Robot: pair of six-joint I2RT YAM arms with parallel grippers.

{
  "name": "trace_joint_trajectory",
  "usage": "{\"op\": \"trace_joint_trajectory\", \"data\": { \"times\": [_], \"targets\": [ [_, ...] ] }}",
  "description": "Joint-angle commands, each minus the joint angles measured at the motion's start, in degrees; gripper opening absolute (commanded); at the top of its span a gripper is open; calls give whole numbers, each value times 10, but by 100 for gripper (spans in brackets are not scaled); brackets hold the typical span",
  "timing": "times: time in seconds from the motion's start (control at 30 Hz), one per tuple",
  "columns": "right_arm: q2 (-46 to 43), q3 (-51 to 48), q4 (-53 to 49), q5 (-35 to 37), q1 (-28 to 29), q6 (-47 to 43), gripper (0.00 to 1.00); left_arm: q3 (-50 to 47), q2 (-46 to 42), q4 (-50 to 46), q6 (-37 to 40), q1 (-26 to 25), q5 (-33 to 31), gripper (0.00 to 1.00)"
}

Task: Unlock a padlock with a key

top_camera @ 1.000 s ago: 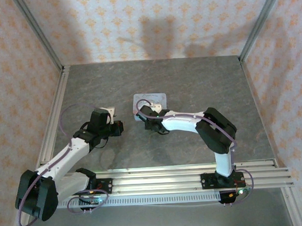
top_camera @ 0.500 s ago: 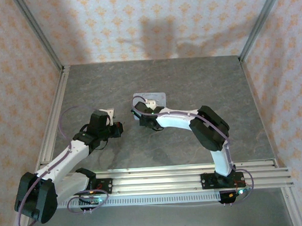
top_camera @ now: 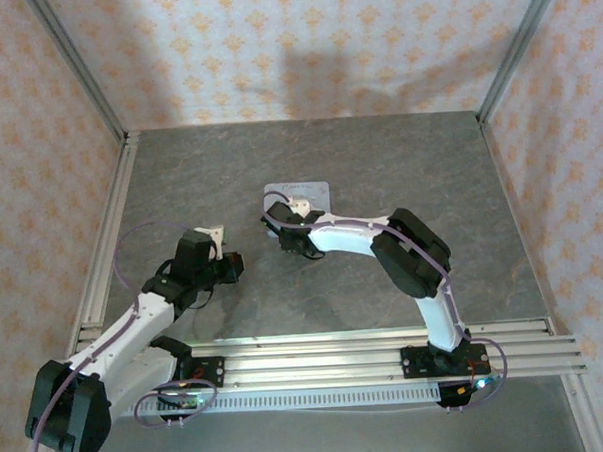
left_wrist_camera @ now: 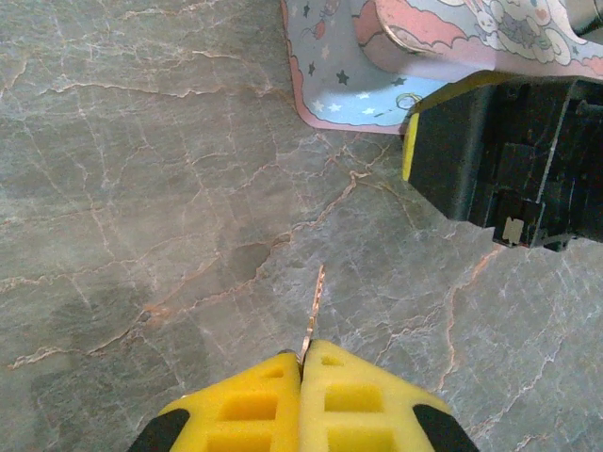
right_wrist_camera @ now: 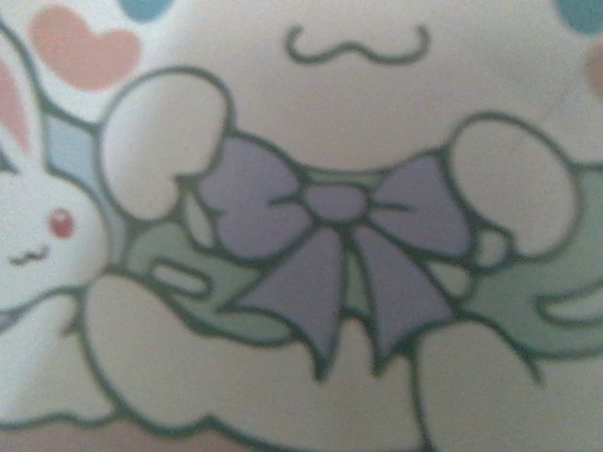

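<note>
Left claw (left_wrist_camera: 301, 365) clenched on the key (left_wrist_camera: 313, 306), blade sticking out past the yellow tips (left_wrist_camera: 264, 400) toward 12 o'clock, likely so it can be fed into a keyhole. Right claw (top_camera: 287, 227) hangs low over the tin (top_camera: 315, 190) at 2 o'clock of the left one; whether it is released or grasping cannot be told

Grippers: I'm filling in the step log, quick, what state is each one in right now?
Left gripper: jaws closed on the key.
Right gripper: over the tin; open or closed cannot be told.
</note>
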Motion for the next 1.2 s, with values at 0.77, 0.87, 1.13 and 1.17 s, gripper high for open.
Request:
{"op": "trace_joint_trajectory", "data": {
  "times": [0.77, 0.87, 1.13, 1.17],
  "targets": [
    [-66, 69, -108, -346, -90, -88, 0, 3, -27, 99, 83, 5, 151, 0],
    [-69, 74, -109, -398, -105, -79, 0, 4, -19, 124, 78, 5, 152, 0],
    [-79, 107, -138, -486, -134, -87, 0, 5, 28, 185, 101, -2, 173, 0],
    [-80, 111, -143, -493, -138, -89, 0, 3, 32, 195, 101, -3, 172, 0]
  ]
}}
